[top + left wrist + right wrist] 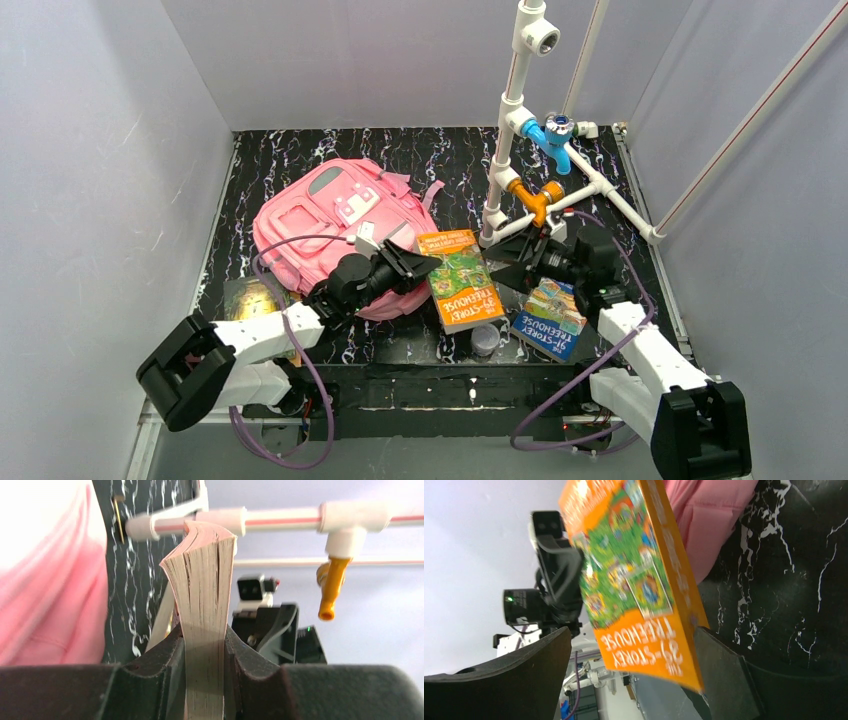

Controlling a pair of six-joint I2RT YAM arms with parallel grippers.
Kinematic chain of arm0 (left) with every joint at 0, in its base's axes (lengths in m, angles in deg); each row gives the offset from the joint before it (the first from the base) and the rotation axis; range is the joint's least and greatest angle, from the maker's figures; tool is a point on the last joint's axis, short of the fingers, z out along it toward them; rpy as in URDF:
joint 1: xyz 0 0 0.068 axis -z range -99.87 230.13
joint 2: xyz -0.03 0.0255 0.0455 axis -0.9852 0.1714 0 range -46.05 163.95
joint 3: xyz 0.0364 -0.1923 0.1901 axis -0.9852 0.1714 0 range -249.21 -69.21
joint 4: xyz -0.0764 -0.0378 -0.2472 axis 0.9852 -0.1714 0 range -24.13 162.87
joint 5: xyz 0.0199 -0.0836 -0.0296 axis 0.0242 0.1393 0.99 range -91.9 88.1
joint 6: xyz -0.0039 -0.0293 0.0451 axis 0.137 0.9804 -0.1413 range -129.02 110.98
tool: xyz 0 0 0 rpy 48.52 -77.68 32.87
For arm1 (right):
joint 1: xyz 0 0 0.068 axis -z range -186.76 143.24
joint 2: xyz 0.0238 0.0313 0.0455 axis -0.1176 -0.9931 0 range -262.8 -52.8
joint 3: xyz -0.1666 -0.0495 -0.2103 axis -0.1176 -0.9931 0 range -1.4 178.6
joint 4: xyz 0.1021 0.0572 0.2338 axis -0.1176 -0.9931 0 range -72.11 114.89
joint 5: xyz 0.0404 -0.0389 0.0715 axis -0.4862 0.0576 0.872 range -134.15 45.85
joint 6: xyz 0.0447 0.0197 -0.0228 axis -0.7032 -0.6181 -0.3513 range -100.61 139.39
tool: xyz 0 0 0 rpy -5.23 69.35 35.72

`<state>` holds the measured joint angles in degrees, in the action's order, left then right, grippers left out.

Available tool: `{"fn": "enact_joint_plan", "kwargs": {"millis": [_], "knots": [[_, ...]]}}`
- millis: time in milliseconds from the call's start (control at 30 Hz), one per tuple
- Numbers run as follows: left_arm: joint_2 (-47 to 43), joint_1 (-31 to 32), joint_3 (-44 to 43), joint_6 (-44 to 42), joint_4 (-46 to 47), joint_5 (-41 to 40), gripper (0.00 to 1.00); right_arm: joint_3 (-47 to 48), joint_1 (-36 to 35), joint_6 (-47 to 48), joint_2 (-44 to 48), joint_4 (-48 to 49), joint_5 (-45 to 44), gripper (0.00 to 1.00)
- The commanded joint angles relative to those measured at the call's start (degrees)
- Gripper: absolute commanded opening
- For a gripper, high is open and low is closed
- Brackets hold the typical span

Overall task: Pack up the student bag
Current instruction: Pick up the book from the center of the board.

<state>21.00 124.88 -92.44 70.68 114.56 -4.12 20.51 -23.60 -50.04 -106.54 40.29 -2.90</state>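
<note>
The pink student bag [325, 230] lies at the table's left-middle, front pockets up. It also shows in the left wrist view [45, 580] and the right wrist view [704, 520]. My left gripper [415, 265] is shut on the page edge of an orange "Treehouse" book [460, 280] just right of the bag. In the left wrist view the gripper [204, 680] clamps the book's pages [205, 580]. My right gripper [520, 270] is open at the book's right side. In the right wrist view the gripper [629, 680] straddles the book's [634, 580] lower corner, which lies close to the right finger [724, 675].
A blue "Treehouse" book [550, 318] lies under the right arm. Another book [245, 298] lies by the left arm, left of the bag. A small grey cylinder [486, 340] stands near the front edge. A white pipe frame [520, 150] with blue and orange fittings stands back right.
</note>
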Motion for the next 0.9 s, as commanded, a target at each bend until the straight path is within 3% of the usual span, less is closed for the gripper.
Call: {"fn": "enact_joint_plan", "kwargs": {"millis": [0,433,700,867], "knots": [[-4.7,-3.5,-1.5,-1.8,7.8,-12.4,0.0,-3.0,-6.6,-3.4,1.7,8.8,-5.0,0.98],[-6.7,-6.2,-0.3,2.9,11.0,-13.4,0.0,-11.2,-11.5,-16.6,5.4,24.5,-14.2,0.98],[-4.7,-6.2,0.8,5.8,13.5,-12.4,0.0,-12.6,-23.0,-23.2,-1.0,41.7,-30.8,0.98],[-5.5,-6.2,2.4,7.7,14.0,-12.2,0.0,-13.6,-27.2,-25.5,-7.0,51.2,-39.2,0.89]]}}
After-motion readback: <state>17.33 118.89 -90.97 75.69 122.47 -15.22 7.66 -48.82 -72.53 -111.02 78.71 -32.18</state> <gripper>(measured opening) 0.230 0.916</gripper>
